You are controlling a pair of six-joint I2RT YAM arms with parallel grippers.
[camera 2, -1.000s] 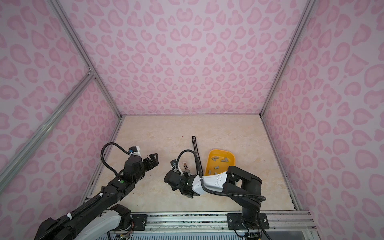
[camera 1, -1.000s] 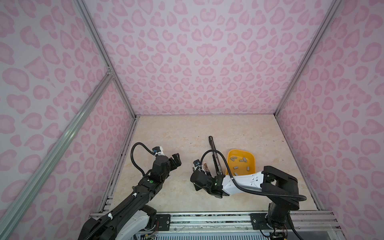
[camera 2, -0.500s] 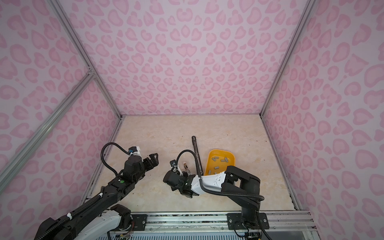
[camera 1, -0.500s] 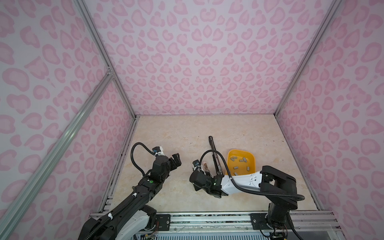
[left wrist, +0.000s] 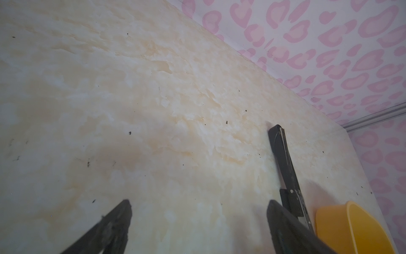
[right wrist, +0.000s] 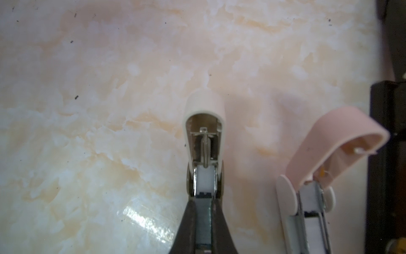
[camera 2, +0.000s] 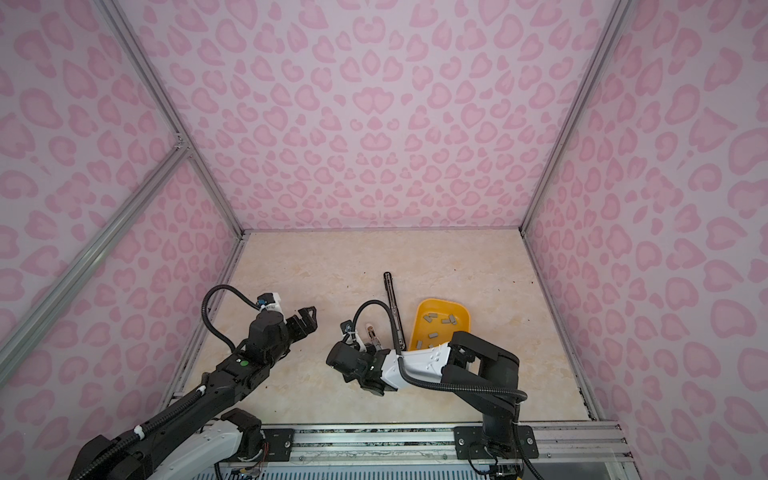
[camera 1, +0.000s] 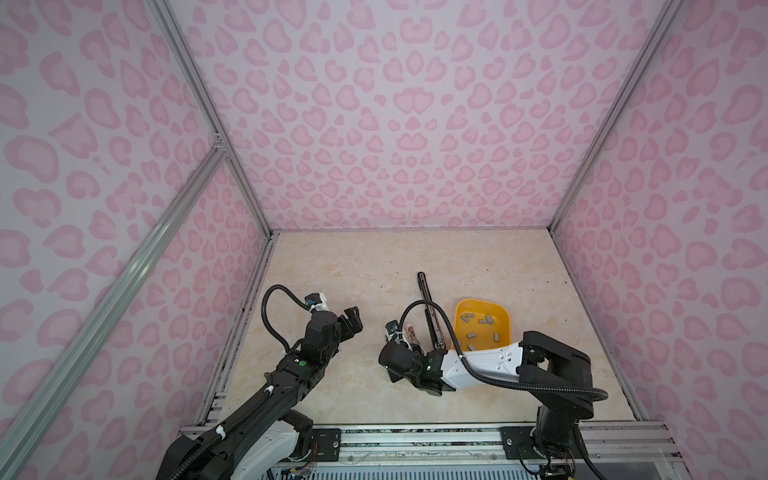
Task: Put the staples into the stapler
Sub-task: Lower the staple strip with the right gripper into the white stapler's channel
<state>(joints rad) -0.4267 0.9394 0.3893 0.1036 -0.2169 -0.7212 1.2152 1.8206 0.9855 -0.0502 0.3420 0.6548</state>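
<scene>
1. One tabletop (camera 1: pixel 353 270), cream and marbled, is lying across the lower half of both top views.

2. One yellow tray (camera 1: pixel 460 305) is sitting low and right of centre in both top views. It is holding several loose staples (camera 1: pixel 471 334), short grey strips lying flat and scattered. The right arm (camera 1: pixel 482 365) is covering its near edge.

3. One black stapler (camera 1: pixel 428 305) is lying swung open in a long line just left of the tray, running up-frame.

4. One pink stapler (right wrist: pixel 329 149) is lying lid-up at the right of the right wrist view, just beside the black one.

5. One cream stapler (right wrist: pixel 205 107) is lying lid-open at that view's centre, its metal channel running down-frame into the fingers.

6. One staple strip (right wrist: pixel 203 224), grey, is sitting pinched in the right gripper (right wrist: pixel 203 200) at lower centre, its end meeting the cream stapler's white pusher (right wrist: pixel 204 180). Whether it is seated in the channel I cannot tell.

7. The right arm is reaching low across the table toward frame left, jaws narrowed tight on that strip.

8. The left gripper (camera 1: pixel 354 320) is hanging over bare table left of centre, jaws spread wide, holding nothing, well apart from tray and staplers.
</scene>
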